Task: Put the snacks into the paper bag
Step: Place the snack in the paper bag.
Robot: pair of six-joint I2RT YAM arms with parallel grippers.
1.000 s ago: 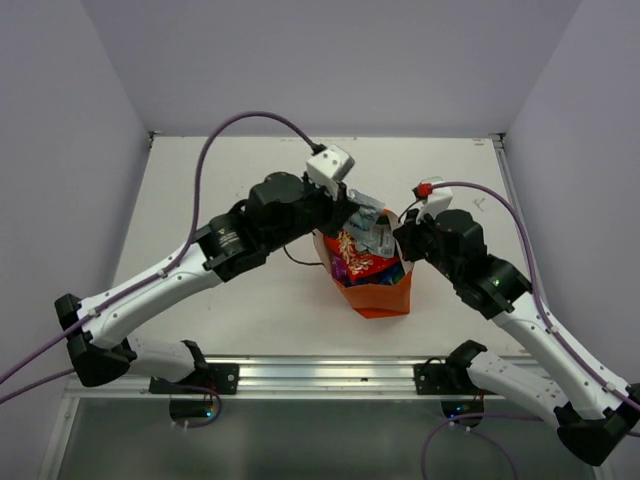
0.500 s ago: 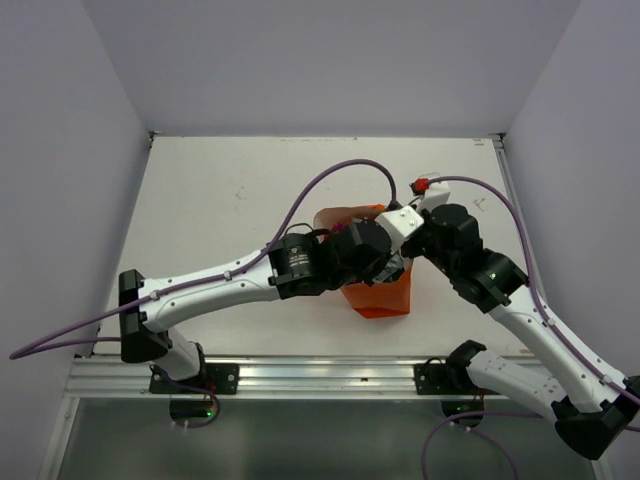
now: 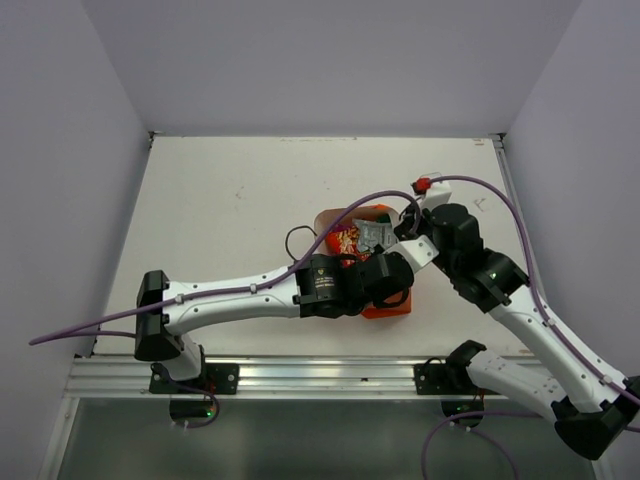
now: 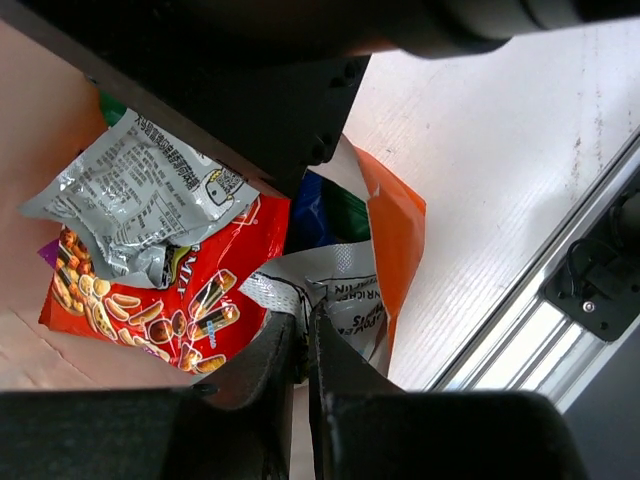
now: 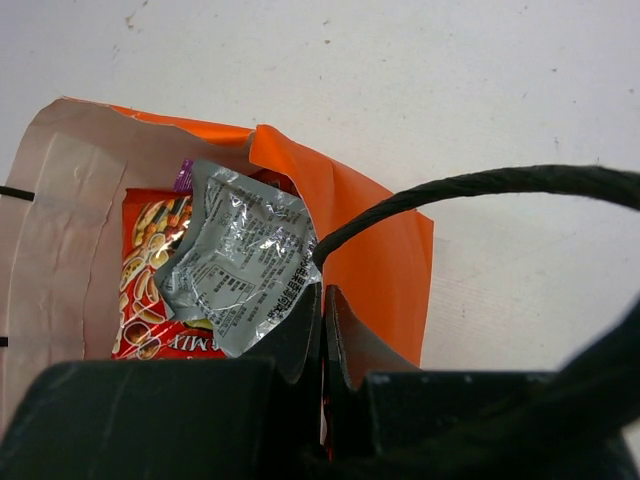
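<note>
**Five packets inside the orange bag, a gripper at each side of its mouth**

The paper bag sits right of the middle of the tabletop, closer to the near edge than to the far one, with its mouth gaping open and its pale lining showing. Inside, the silver-grey packet lies crumpled on top of the red packet. A sliver of the magenta-purple packet peeps out behind the two. The dark blue packet is tucked against the orange wall, and the green-and-white packet lies just beside it.

The right gripper is at the bag's right rim. Its fingers are pressed together on the orange paper just where a black cord handle rises and arches away. The second cord loop hangs over the tabletop on the bag's left side.

The left gripper reaches across from the left, over the bag's near side. Its fingers are squeezed together, with their tips at the edge of the green-and-white packet; whether they nip the foil cannot be told.

Both arms are based at the metal rail along the near edge.
</note>
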